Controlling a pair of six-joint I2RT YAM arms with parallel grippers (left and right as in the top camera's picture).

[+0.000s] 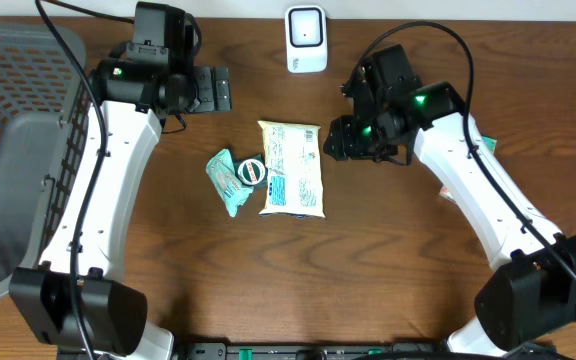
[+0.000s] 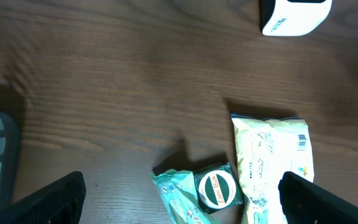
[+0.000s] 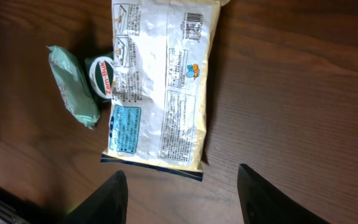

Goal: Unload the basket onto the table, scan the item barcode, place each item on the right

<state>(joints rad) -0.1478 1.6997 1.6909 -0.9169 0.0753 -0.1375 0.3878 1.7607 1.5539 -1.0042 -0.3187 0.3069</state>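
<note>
A pale yellow packet (image 1: 291,168) lies flat mid-table, printed side up, its barcode (image 3: 192,25) near the far end. Beside it on the left sit a round green Zam-Buk tin (image 1: 252,171) and a green sachet (image 1: 226,182). The white scanner (image 1: 306,38) stands at the table's back edge. My right gripper (image 1: 340,140) hovers just right of the packet's far end, open, with nothing between its fingers; in the right wrist view (image 3: 182,180) it sits over the packet's (image 3: 160,81) edge. My left gripper (image 1: 213,88) is open and empty, behind and left of the items, above bare wood.
A grey mesh basket (image 1: 8,150) fills the left side of the table. Another small packet (image 1: 446,192) is partly hidden under the right arm. The scanner (image 2: 294,15) shows at the top right of the left wrist view. Bare wood lies in front of the items.
</note>
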